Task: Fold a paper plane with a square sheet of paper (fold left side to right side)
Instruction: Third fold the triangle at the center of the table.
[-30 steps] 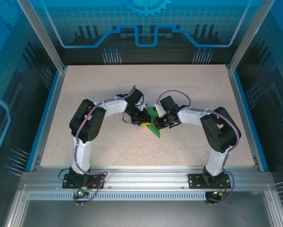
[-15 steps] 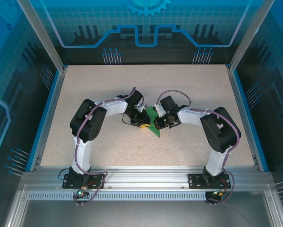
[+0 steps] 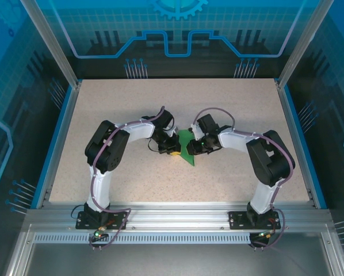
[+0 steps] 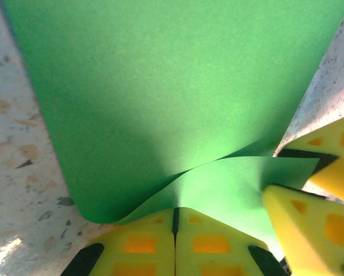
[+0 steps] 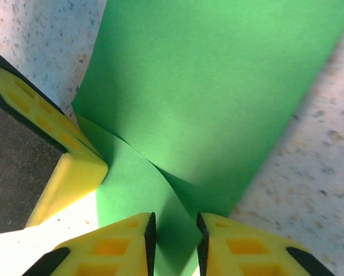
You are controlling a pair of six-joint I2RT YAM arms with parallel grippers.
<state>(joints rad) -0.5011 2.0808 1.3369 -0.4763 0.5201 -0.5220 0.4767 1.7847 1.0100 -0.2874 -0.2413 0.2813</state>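
The green sheet of paper (image 3: 187, 146) lies partly folded mid-table, between the two grippers. In the left wrist view the paper (image 4: 160, 86) curls up from the table, and one flap runs down to my left gripper (image 4: 175, 214). Its yellow pads are pressed together, shut on the paper's edge. My right gripper (image 5: 173, 227) faces it from the other side. Its jaws stand apart, with a fold of the paper (image 5: 218, 86) between them and untouched. The right fingers (image 4: 310, 221) sit close beside the left ones. From above, the left gripper (image 3: 174, 150) and right gripper (image 3: 194, 148) nearly meet.
The speckled beige table (image 3: 132, 103) has a blue rim and aluminium posts at its back corners. A metal rail (image 3: 178, 215) with both arm bases runs along the near edge. Both elbows arch outward to either side of the paper.
The right jaws have opened off the paper they were pinching. The left jaws have closed fully on the paper's edge. The right wrist has shifted slightly.
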